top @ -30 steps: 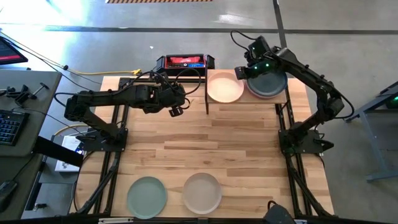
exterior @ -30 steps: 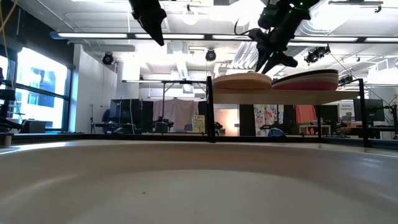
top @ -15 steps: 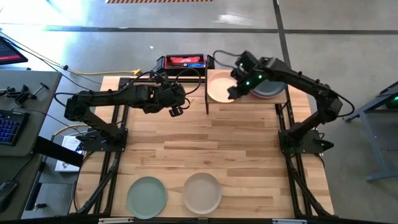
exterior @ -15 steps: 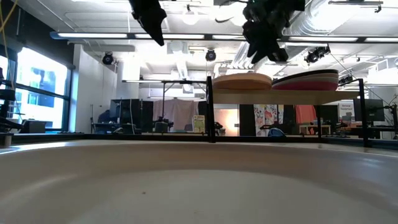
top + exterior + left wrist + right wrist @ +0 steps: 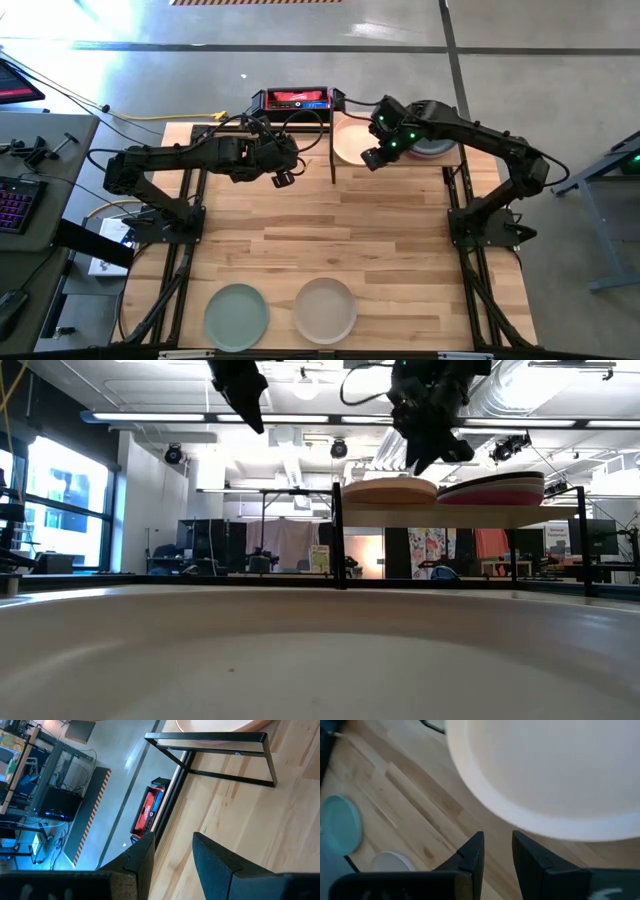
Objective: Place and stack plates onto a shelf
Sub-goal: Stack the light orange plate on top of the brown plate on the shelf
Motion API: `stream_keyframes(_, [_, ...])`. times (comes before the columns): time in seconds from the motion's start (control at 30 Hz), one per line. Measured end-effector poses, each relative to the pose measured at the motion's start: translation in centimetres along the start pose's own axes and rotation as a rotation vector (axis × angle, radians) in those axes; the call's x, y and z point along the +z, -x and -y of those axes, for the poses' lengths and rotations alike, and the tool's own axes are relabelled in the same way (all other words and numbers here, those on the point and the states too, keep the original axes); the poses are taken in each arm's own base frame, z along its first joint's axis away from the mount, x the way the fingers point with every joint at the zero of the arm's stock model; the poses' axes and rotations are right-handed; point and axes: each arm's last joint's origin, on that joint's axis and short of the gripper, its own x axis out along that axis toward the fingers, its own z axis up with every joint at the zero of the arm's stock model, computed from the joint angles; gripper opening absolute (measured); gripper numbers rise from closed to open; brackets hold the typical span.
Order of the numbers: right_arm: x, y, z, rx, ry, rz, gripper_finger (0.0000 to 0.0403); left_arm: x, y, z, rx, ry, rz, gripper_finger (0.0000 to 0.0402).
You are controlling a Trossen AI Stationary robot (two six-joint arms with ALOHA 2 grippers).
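Observation:
On the shelf (image 5: 392,163) at the table's far right stand two stacks of plates: one with a peach plate (image 5: 350,140) on top, one with a charcoal plate (image 5: 437,145) on top. In the low view the right stack (image 5: 495,488) shows pink and magenta rims. A sage green plate (image 5: 236,316) and a beige-grey plate (image 5: 324,309) lie flat near the front edge. My right gripper (image 5: 371,158) hangs open and empty above the peach plate's near edge (image 5: 530,820). My left gripper (image 5: 284,180) hovers open and empty left of the shelf.
A black-and-red box (image 5: 297,99) sits at the far edge, left of the shelf. The shelf's black frame post (image 5: 215,755) stands just to the right of my left gripper (image 5: 172,840). Bare planks (image 5: 340,230) span the table's middle. Beside the table on the left stands a desk with a keyboard (image 5: 15,200).
My right gripper has swung toward the table's front, from beside the peach plate's far right edge to above the near edge of the peach-topped stack, tipping a little more downward. It stays open and empty. The plates have not moved.

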Motion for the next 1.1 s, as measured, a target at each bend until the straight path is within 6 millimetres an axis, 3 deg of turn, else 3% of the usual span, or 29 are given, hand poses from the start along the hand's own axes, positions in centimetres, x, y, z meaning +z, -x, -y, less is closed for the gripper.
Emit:
stream_keyframes(0.63, [0.3, 0.2, 0.0, -0.019, -0.025, 0.041, 0.008, 0.0, 0.0, 0.0, -0.007, 0.0, 0.0, 0.0124])
stream_keyframes(0.97, [0.6, -1.3, 0.4, -0.072, -0.04, 0.01, 0.008, 0.0, 0.0, 0.0, -0.007, 0.0, 0.0, 0.0124])
stream_keyframes(1.1, [0.8, -0.7, 0.1, -0.066, -0.034, 0.037, 0.008, 0.0, 0.0, 0.0, -0.007, -0.001, 0.0, 0.0124])
